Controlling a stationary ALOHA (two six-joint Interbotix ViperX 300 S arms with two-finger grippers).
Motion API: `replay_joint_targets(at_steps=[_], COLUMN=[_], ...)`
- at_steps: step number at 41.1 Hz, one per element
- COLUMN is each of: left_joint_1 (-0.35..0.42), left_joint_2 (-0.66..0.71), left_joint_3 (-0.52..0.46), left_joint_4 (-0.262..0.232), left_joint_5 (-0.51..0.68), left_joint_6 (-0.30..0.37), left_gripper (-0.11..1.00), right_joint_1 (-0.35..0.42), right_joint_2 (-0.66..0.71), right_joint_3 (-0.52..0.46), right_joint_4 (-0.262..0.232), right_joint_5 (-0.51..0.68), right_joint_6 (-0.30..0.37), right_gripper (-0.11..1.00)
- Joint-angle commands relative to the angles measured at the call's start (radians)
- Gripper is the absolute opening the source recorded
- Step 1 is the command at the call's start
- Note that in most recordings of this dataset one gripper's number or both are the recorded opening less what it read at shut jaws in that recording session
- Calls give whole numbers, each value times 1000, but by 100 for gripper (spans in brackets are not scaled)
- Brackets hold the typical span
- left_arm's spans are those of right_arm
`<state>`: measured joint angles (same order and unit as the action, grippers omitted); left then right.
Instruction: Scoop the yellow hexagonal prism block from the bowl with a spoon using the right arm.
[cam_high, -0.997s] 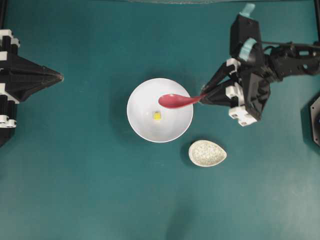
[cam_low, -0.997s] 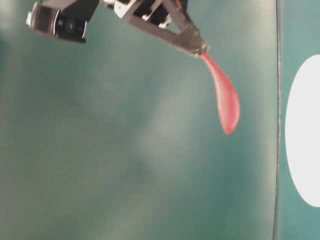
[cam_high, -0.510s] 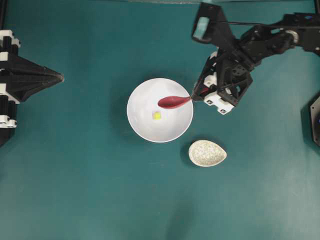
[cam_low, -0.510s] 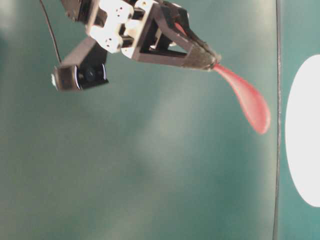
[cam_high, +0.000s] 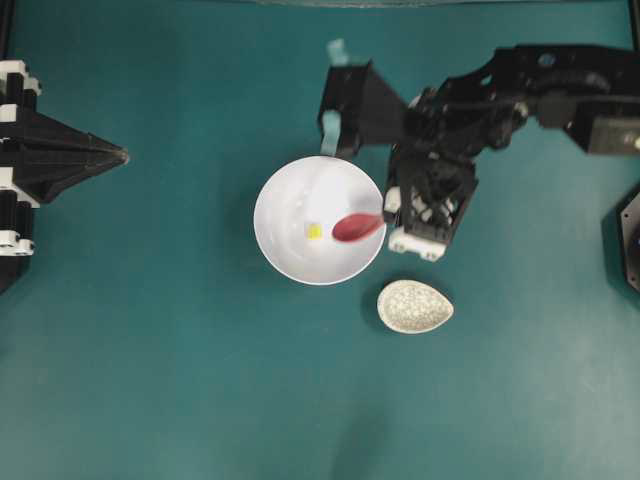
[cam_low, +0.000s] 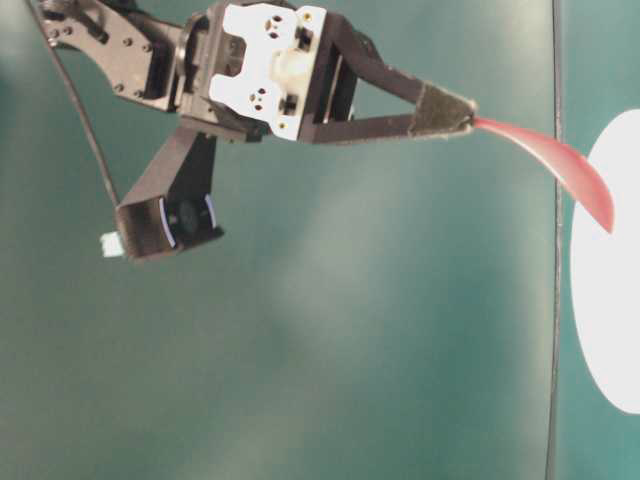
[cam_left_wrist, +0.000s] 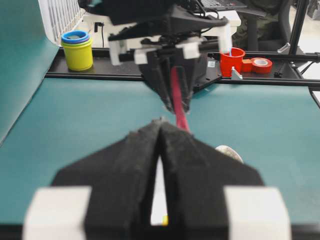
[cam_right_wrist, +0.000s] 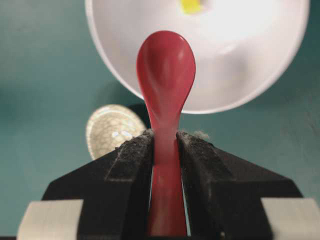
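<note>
overhead exterior: spoon (cam_high: 356, 227) in right tool (cam_high: 386, 214), over bowl (cam_high: 290, 255)

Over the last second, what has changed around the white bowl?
The right claw, shut on the spoon, swung in toward the bowl and tipped the scoop lower, nearer the yellow block. The bowl, block, speckled dish and left claw stayed put.
</note>
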<state>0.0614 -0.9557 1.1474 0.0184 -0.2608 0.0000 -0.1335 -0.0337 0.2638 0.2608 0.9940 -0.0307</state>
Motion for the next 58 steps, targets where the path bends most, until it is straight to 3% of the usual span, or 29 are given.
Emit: replay_joint_targets(at_steps=[1, 58], left_joint_1=[3, 3], left_joint_2=[6, -2], left_joint_3=[-28, -28], left_joint_4=[2, 2], left_joint_5=[-5, -3], left_joint_6=[2, -3], left_gripper=[2, 2], right_joint_1=[11, 14], right_joint_2=[-3, 112], right_joint_3=[-34, 3], right_joint_4=[-32, -58], right_joint_5=[0, -126], right_joint_6=[5, 2], right_gripper=[24, 24])
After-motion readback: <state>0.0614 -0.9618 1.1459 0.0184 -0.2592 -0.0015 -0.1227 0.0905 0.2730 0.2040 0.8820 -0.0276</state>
